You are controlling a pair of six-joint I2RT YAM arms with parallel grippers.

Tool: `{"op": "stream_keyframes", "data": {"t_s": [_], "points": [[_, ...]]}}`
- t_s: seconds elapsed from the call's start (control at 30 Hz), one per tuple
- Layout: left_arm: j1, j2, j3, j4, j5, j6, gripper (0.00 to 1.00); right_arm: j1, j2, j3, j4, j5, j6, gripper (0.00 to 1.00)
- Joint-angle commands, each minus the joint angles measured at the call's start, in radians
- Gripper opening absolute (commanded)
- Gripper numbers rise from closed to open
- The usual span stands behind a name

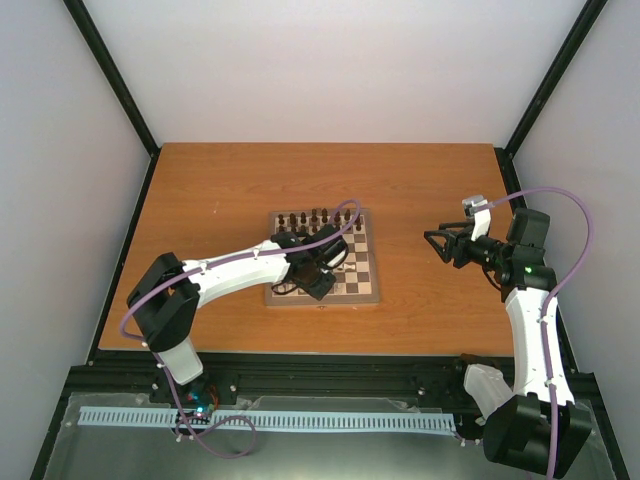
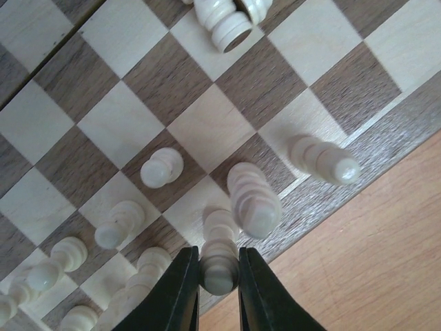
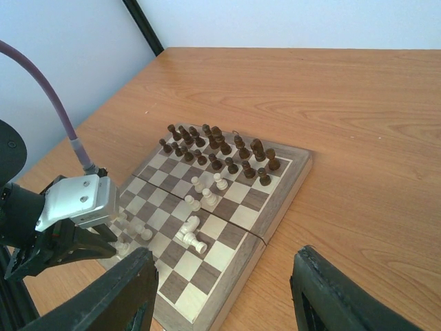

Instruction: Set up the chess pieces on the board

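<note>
The board [image 1: 366, 272] lies mid-table, with dark brown pieces [image 1: 315, 219] in its far rows. My left gripper [image 1: 322, 285] hangs over the near edge. In the left wrist view it [image 2: 219, 279] is shut on an upright cream piece [image 2: 219, 265] whose base meets an edge square. Other cream pieces [image 2: 162, 167] stand close around it, and a tall one [image 2: 253, 201] stands just to its right. My right gripper [image 1: 437, 247] is open and empty, right of the board. Its view shows the board [image 3: 213, 258], dark rows [image 3: 215, 147], and loose cream pieces [image 3: 207, 193].
Two cream pieces [image 3: 191, 233] lie toppled mid-board, also at the top of the left wrist view [image 2: 231, 21]. Bare wooden table [image 1: 430, 180] surrounds the board. White walls and black frame posts [image 1: 120, 85] enclose the table.
</note>
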Motion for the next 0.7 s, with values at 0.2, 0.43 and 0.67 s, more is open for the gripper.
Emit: {"op": "stream_keyframes", "data": {"t_s": [0.2, 0.43, 0.67], "points": [[-0.009, -0.029, 0.0, -0.043, -0.072, -0.024, 0.13, -0.006, 0.003, 0.022, -0.001, -0.015, -0.012, 0.54], [-0.007, -0.001, 0.023, -0.021, -0.06, -0.022, 0.13, -0.006, -0.001, 0.022, 0.0, -0.012, -0.012, 0.54], [-0.004, 0.001, 0.022, 0.007, -0.036, -0.026, 0.13, -0.007, 0.001, 0.022, -0.001, -0.013, -0.012, 0.54]]}}
